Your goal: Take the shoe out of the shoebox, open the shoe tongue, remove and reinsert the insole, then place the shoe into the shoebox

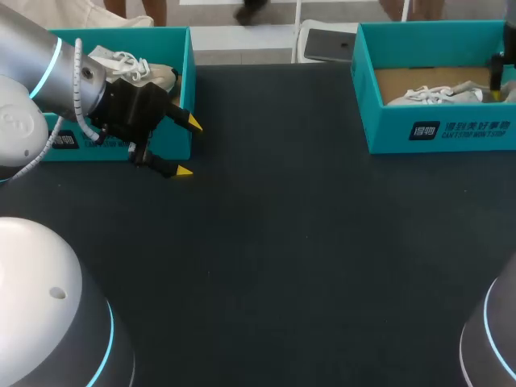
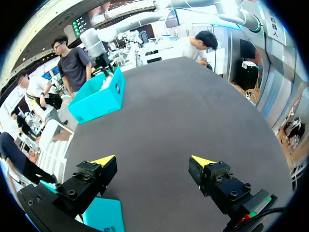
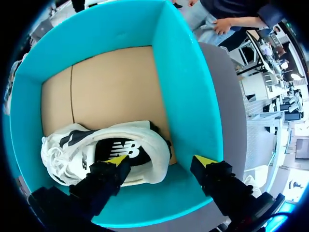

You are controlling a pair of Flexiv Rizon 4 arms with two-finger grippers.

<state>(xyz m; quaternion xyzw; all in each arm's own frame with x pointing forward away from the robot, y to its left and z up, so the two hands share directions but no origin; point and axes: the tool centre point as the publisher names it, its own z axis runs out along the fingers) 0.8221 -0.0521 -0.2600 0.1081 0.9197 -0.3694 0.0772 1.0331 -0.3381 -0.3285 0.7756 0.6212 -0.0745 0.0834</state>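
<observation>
Far right on the black table (image 1: 306,242), the right shoebox (image 1: 439,133) holds a white sneaker (image 3: 104,150) by its near wall. The right gripper (image 3: 161,160) hangs over it, fingers spread, one tip above the sneaker's heel opening. Far left, the left gripper (image 1: 189,147) gapes wide just beside the left shoebox (image 1: 187,81), which holds a second sneaker (image 1: 133,68).
</observation>
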